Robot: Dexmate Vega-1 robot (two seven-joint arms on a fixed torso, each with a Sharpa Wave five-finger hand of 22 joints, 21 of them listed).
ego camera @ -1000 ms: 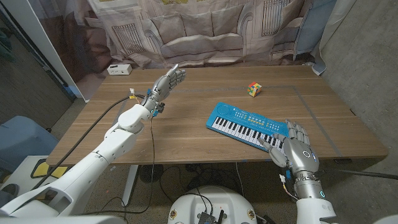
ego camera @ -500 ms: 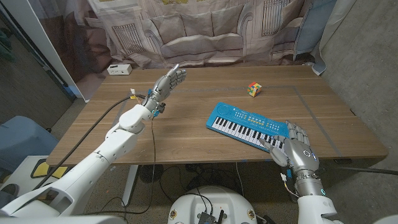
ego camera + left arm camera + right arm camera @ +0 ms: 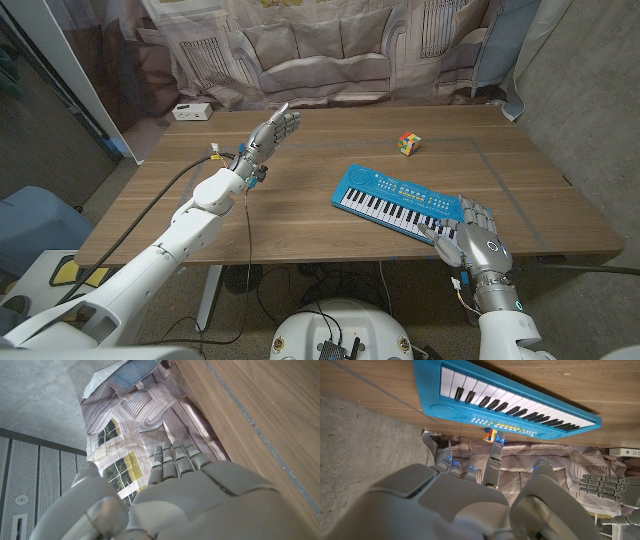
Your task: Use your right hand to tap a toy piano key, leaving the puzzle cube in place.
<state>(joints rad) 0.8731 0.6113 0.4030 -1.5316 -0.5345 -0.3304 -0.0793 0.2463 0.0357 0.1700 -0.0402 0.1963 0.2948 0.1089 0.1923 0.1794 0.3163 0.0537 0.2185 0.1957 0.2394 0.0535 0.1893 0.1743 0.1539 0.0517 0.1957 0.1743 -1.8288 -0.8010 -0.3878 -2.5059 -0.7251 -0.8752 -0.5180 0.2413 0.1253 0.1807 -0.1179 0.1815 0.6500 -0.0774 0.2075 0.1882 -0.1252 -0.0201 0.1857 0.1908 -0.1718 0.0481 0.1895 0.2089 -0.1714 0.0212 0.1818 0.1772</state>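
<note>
Right hand: the right hand is at the near right of the desk, back facing the head camera, holding nothing. Its fingers reach over the near right end of the toy piano. Whether a fingertip touches a key cannot be told from the head view.
Right hand, wrist view: the right hand has its fingers extended toward the toy piano. The extended fingertips appear short of the keys, with a gap between them.
Toy piano: blue body with white and black keys, lying diagonally on the desk directly ahead of the right hand. The wrist view shows the button row along its far edge, detail the head view gives only as small dots.
Puzzle cube: the puzzle cube sits on the desk beyond the toy piano, well apart from the right hand. In the right wrist view the puzzle cube shows just past the piano's far edge, in line with the index finger.
Left hand: the left hand is raised above the far left of the desk, fingers straight and close together, empty. In the left wrist view the left hand points toward a printed backdrop, with the desk edge alongside.
Other items: a white box lies at the desk's far left corner, beyond the left hand.
</note>
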